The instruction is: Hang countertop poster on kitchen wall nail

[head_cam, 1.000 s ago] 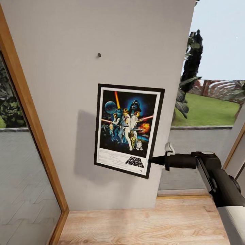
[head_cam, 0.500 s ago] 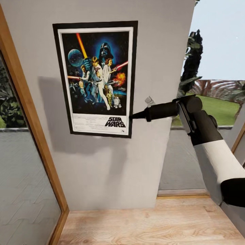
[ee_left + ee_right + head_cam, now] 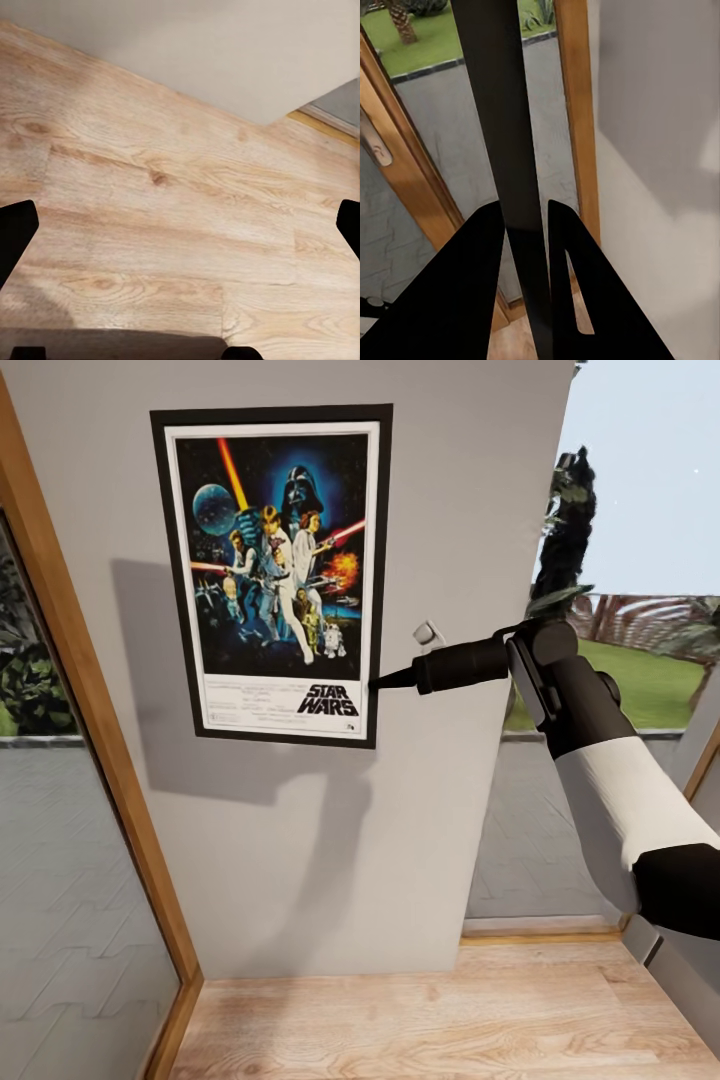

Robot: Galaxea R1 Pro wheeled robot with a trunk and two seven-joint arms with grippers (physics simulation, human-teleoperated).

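The Star Wars poster (image 3: 270, 570) in its thin black frame stands upright, a little way out from the pale grey wall (image 3: 460, 500), high in the head view. My right gripper (image 3: 378, 684) is shut on the poster's lower right edge, reaching in from the right. In the right wrist view that edge is a dark strip (image 3: 502, 112) running between the two black fingers (image 3: 457, 300). No nail head shows on the bare wall; the poster covers the spot where one was seen before. My left gripper (image 3: 180, 225) hangs open over the wood floor, its fingers far apart.
A wood-framed glass door (image 3: 95, 700) runs down the left of the wall. To the right is a window (image 3: 620, 660) onto a lawn and plants. Light wood floor (image 3: 420, 1020) lies below the wall.
My right arm lifted the poster up and to the left along the wall, over the nail that showed above it a second ago. In the last half second it rose only slightly.
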